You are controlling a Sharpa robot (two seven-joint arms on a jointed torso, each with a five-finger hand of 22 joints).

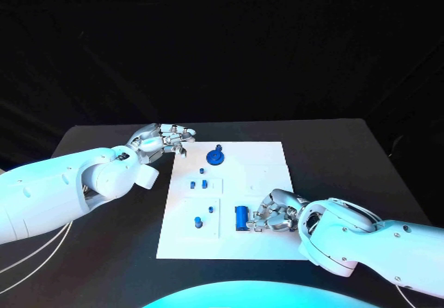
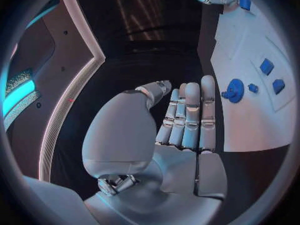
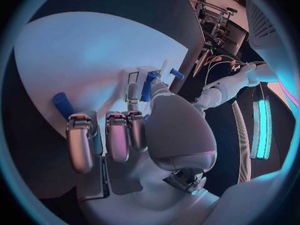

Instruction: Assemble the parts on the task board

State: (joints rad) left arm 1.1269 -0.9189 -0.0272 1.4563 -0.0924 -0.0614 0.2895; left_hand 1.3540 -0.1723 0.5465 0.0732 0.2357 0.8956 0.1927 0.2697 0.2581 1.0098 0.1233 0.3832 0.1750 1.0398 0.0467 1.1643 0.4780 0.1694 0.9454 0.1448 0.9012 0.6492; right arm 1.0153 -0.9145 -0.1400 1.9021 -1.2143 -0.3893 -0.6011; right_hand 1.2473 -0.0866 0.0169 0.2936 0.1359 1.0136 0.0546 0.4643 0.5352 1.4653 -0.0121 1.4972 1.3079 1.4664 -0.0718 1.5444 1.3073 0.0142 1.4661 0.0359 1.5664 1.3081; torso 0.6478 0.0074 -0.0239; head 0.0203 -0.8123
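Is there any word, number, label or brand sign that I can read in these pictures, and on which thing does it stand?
None can be read.
The task board shows only faint outlines, no letters.
The blue parts, such as the gear, carry no marks.
Neither the left hand nor the right hand bears readable text.

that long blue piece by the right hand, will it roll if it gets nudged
Probably not. The long blue piece looks cylindrical but sits in a rectangular slot on the task board, so a sideways push would likely not roll it. It looks rigid and light. The right hand beside it may block rolling that way.
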